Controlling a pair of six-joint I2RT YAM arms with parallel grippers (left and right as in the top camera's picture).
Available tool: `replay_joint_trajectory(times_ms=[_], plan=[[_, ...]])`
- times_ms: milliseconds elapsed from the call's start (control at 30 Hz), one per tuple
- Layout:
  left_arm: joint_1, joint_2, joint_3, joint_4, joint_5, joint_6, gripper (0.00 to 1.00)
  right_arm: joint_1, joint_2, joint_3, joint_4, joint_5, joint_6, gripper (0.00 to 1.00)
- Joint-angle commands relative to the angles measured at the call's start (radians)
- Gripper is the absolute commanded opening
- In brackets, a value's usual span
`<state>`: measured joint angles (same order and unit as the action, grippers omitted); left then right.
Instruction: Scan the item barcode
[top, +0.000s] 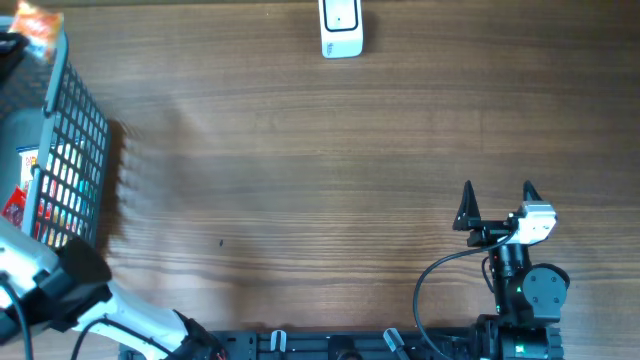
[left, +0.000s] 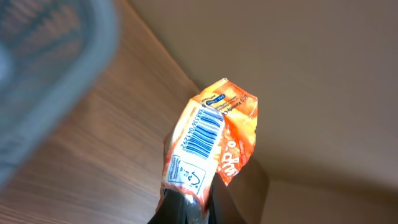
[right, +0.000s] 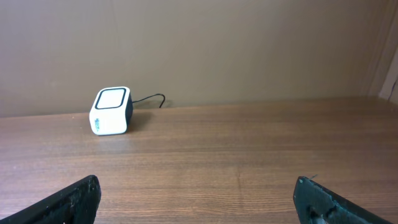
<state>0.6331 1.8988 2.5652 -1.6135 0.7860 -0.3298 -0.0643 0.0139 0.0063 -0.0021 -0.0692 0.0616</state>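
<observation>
Clamped on packet (left: 211, 137) with left hand (left: 186, 202), right hand (top: 497, 202) apart. Risked dropping it before far scanner (top: 341, 28): thin edge pinch.

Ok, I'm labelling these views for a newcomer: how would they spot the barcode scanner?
Start at the wooden table and follow its far edge to the middle, away from the plastic basket at left. The scanner is the lone small white box there, with a dark-framed window and a cable behind.

The orange packet (left: 233, 134) carries a blue barcode (left: 202, 132) on white, beside a grey mesh basket (top: 85, 130), a white scanner (right: 112, 111) and a brown woodgrain tabletop (top: 300, 150).
</observation>
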Motion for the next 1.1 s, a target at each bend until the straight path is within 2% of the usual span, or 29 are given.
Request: replay_joint_trajectory(times_ms=[0,100,200,333,433,467,533,567,600,633,667,700,733,767,800,867,900,933,967,1067], plan=[[-0.22,-0.02,0.004,-0.072,-0.113,0.065,0.04,-0.006,-0.006,-0.001,0.003,0.011,-0.008,1.0],[-0.491,-0.01,-0.124,-0.059,-0.33,0.064,0.04,-0.006,-0.006,-0.001,0.003,0.011,-0.008,1.0],[-0.707,0.024,-0.299,-0.042,-0.517,0.059,0.04,-0.006,-0.006,-0.001,0.003,0.011,-0.008,1.0],[-0.916,0.068,-0.677,0.188,-0.541,-0.018,0.04,-0.006,-0.006,-0.001,0.003,0.011,-0.008,1.0],[-0.995,0.082,-0.902,0.389,-0.54,-0.1,0.04,-0.006,-0.006,-0.001,0.003,0.011,-0.008,1.0],[-1.019,0.082,-0.959,0.437,-0.538,-0.105,0.09,-0.006,-0.006,-0.001,0.003,0.011,-0.008,1.0],[-1.047,0.082,-0.99,0.463,-0.537,-0.099,0.29,-0.006,-0.006,-0.001,0.003,0.01,-0.008,1.0],[-1.048,0.081,-0.988,0.466,-0.537,-0.097,0.7,-0.006,-0.006,-0.001,0.003,0.011,-0.008,1.0],[-1.044,0.079,-0.973,0.461,-0.535,-0.088,0.72,-0.006,-0.006,-0.001,0.003,0.011,-0.008,1.0],[-1.032,0.078,-0.934,0.427,-0.528,-0.056,0.71,-0.006,-0.006,-0.001,0.003,0.011,-0.008,1.0],[-1.007,0.078,-0.856,0.349,-0.53,-0.009,0.64,-0.006,-0.006,-0.001,0.003,0.011,-0.008,1.0],[-0.964,0.078,-0.723,0.228,-0.544,0.019,0.64,-0.006,-0.006,-0.001,0.003,0.011,-0.008,1.0],[-0.921,0.078,-0.586,0.122,-0.557,0.038,0.7,-0.006,-0.006,-0.001,0.003,0.011,-0.008,1.0],[-0.867,0.078,-0.415,0.014,-0.582,0.043,1.0,-0.006,-0.006,-0.001,0.003,0.011,-0.008,1.0],[-0.822,0.078,-0.274,-0.058,-0.607,0.044,1.0,-0.006,-0.006,-0.001,0.003,0.011,-0.008,1.0],[-0.681,0.034,-0.013,-0.068,-0.636,0.084,1.0,-0.006,-0.006,-0.001,0.003,0.011,-0.008,1.0],[-0.608,0.011,0.063,-0.066,-0.649,0.057,1.0,-0.006,-0.006,-0.001,0.003,0.011,-0.008,1.0],[-0.56,-0.003,0.106,-0.068,-0.659,0.032,1.0,-0.006,-0.006,-0.001,0.003,0.011,-0.008,1.0],[-0.428,-0.039,0.167,-0.071,-0.673,-0.002,1.0,-0.006,-0.006,-0.001,0.003,0.011,-0.008,1.0],[-0.047,-0.097,0.174,-0.071,-0.715,-0.007,1.0,-0.006,-0.006,-0.001,0.003,0.011,-0.008,1.0]])
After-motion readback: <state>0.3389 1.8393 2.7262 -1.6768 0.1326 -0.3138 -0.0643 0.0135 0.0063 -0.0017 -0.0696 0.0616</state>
